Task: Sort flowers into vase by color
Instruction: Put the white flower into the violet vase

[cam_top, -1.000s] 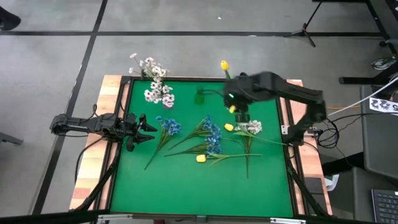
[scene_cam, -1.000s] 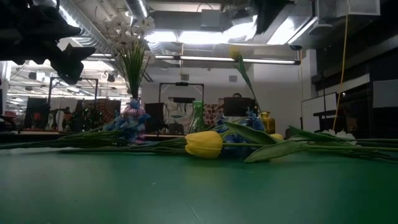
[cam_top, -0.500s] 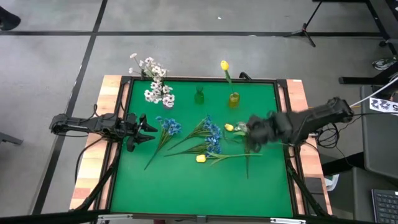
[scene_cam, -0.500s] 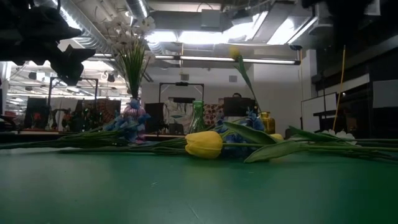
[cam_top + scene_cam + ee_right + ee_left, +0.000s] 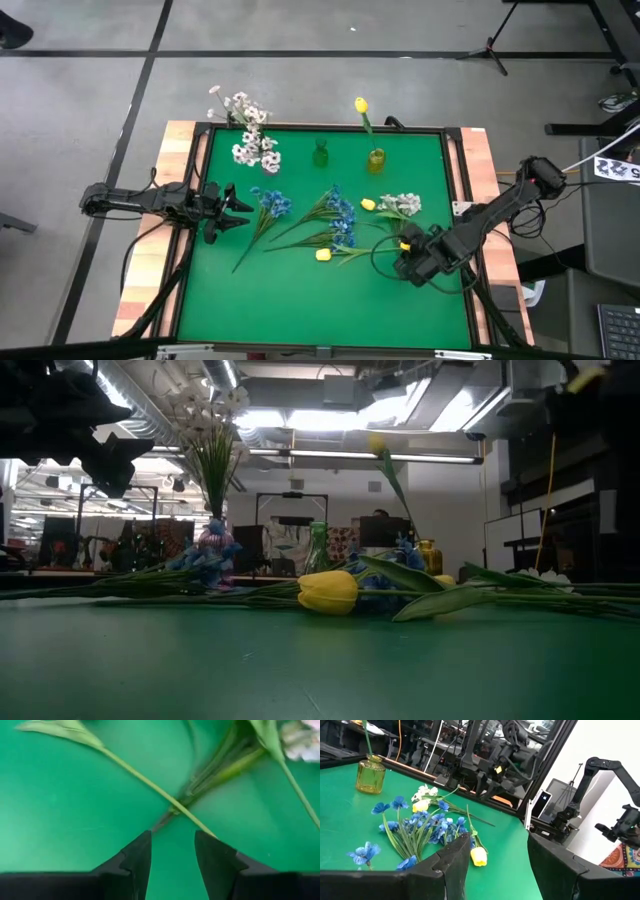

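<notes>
Flowers lie loose mid-table: blue sprigs, yellow tulips and a white spray. Their stems run toward the near edge. One yellow tulip stands in a yellow vase. White sprays stand at the far left. My right gripper points down, open, just above crossing green stems near the table's right side, and touches none of them. At the left edge my left gripper waits level and open.
A small green vase, holding nothing, stands at the far edge between the white sprays and the yellow vase. Bare green mat spreads along the near side. A black frame rims the mat. In the low view a yellow tulip lies in front.
My right gripper has swung from beside the yellow vase at the far edge toward the table's near right. It has sunk toward the mat and rolled at the wrist, and it now points down over the stems. No flower has moved.
</notes>
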